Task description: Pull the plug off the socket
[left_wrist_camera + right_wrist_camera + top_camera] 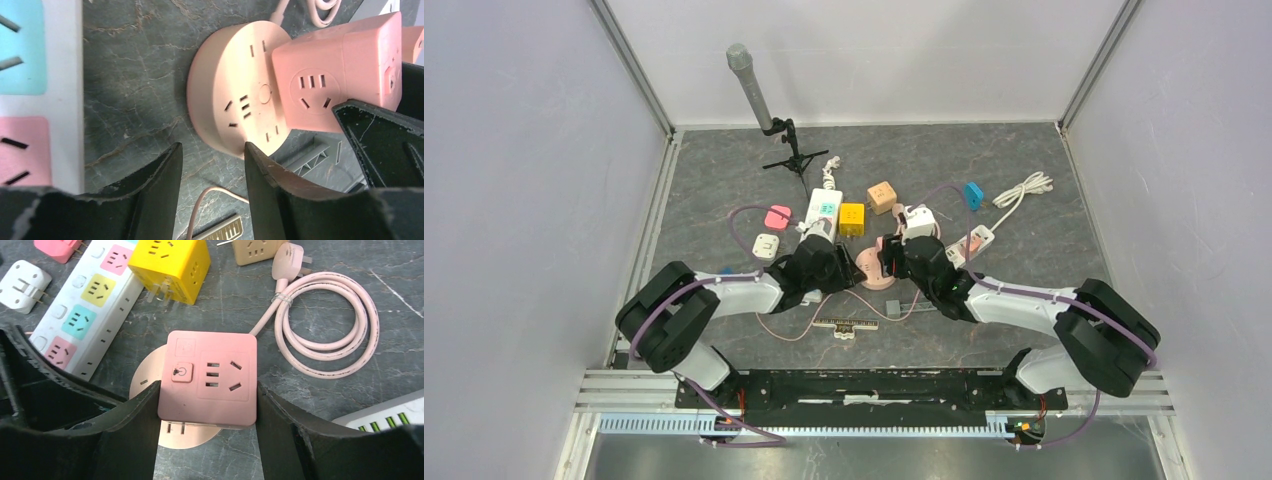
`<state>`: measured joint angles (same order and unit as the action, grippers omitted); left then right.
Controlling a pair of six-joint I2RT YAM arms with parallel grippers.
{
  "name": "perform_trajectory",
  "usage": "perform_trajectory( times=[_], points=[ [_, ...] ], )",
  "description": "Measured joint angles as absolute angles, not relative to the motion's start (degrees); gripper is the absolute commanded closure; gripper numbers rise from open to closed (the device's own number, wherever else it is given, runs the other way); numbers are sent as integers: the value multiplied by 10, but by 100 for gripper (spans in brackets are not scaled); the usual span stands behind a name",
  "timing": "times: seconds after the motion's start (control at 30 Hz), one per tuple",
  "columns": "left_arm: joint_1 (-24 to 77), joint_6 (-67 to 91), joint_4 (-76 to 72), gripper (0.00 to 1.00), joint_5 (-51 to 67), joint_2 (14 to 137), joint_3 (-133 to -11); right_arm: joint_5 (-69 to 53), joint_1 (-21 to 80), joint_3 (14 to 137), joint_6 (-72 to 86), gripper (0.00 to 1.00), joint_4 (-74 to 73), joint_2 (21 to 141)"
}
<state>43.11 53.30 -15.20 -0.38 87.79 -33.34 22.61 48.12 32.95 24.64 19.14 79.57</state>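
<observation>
Outlets of blue, yellow and pink dot a white power strip (90, 315) at the left, with a yellow cube (167, 265) just beside its far end; next to the strip hangs the left gripper (212, 147), jaws apart, the round socket's edge and a thin pink cable between them; its right-hand finger sits just beside the near rim of the round pink socket (235, 95), and I cannot tell whether they touch; the pink cube plug (215, 350) stands over the socket's right part, its metal prongs (175, 428) out of sight; the right gripper (207, 386) is clamped on the plug's two sides; a pink cable (325, 325) lies coiled to the right.
</observation>
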Motion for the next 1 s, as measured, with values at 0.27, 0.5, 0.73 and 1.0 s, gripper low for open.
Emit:
perform_trajectory(
  times=[0.27, 0.5, 0.73, 1.0],
  points=[
    [434, 543, -181, 54, 10, 929, -358, 210, 481, 329, 243, 100, 194, 796],
    [456, 573, -175, 62, -32, 963, -389, 238, 479, 329, 240, 100, 148, 767],
    [466, 589, -185, 63, -57, 988, -416, 231, 493, 334, 259, 100, 136, 698],
    [467, 590, -173, 55, -66, 972, -413, 261, 496, 329, 276, 100, 150, 664]
  ],
)
